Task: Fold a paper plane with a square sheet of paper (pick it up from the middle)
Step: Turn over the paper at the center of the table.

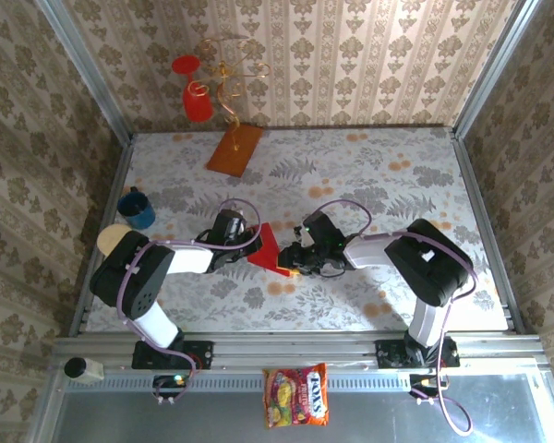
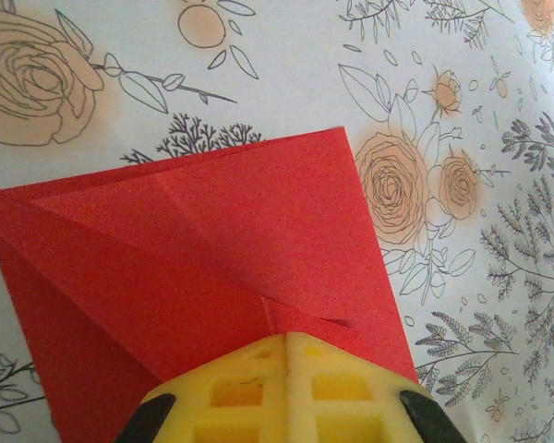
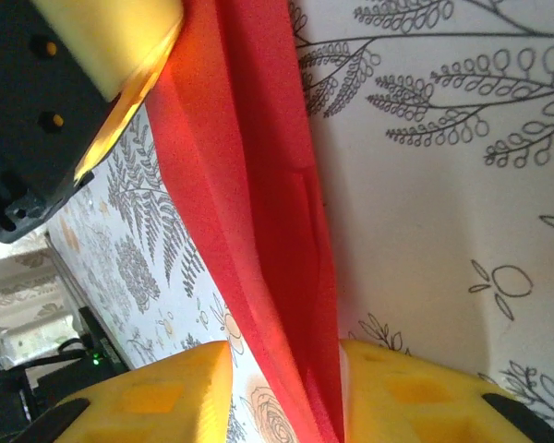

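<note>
The square sheet of paper (image 1: 266, 247) is bright red and folded into layered flaps, lying in the middle of the flowered table between both grippers. My left gripper (image 2: 286, 338) is shut, its yellow pads pressed together on a crease at the sheet's (image 2: 231, 240) near edge. In the top view the left gripper (image 1: 250, 245) meets the paper from the left. My right gripper (image 3: 284, 358) is open and straddles the paper's (image 3: 258, 212) narrow folded end. The paper lies against the right finger, with a gap to the left one. From above, the right gripper (image 1: 292, 259) stands at the paper's right side.
A blue cup (image 1: 137, 208) and a pale round object (image 1: 115, 238) sit at the left edge. An orange-brown board (image 1: 234, 148) and a wire stand with a red goblet (image 1: 196, 97) stand at the back. A candy bag (image 1: 296, 397) lies in front of the arm bases.
</note>
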